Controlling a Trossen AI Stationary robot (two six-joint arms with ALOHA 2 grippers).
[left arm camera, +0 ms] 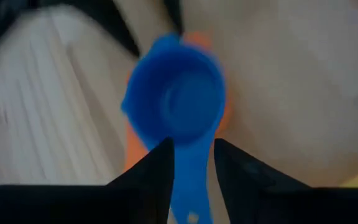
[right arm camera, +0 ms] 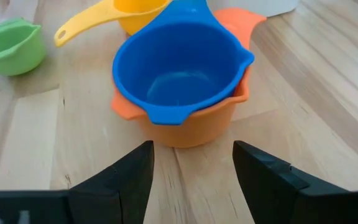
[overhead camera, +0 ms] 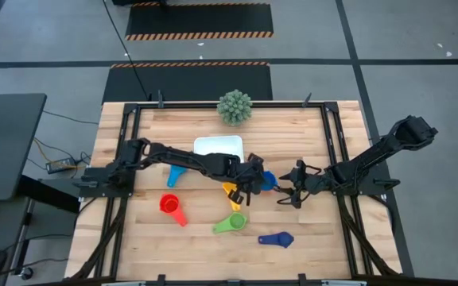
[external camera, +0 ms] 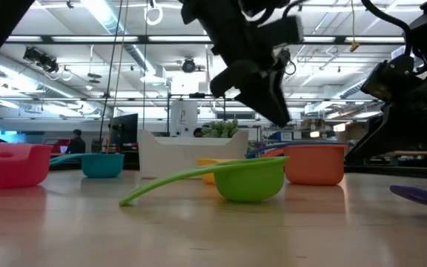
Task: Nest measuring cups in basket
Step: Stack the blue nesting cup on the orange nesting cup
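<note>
A blue cup (right arm camera: 179, 68) sits nested in an orange cup (right arm camera: 191, 127) at the table's middle. My left gripper (overhead camera: 254, 181) reaches in from the left and is partly open above the blue cup (left arm camera: 176, 93). My right gripper (overhead camera: 286, 197) is open and empty just to the right of the two cups, its fingers (right arm camera: 120, 177) apart and short of the orange cup. The white basket (overhead camera: 219, 147) stands behind the cups. Light blue (overhead camera: 175, 176), red (overhead camera: 169, 205), yellow (overhead camera: 230, 191), green (overhead camera: 230, 224) and dark blue (overhead camera: 277, 238) cups rest on the table. My left gripper has let go of the blue cup's handle (left arm camera: 191, 180); its two fingers (left arm camera: 160, 168) point down and are apart above the cup. The cup's bowl sits open side up inside the orange cup (left arm camera: 224, 118), a little tilted.
A spiky green plant (overhead camera: 234, 107) stands at the table's far edge behind the basket. In the low view the green cup (external camera: 247, 178) is nearest, with the orange cup (external camera: 313, 163) behind it. There is bare wood along the near edge and at the right.
</note>
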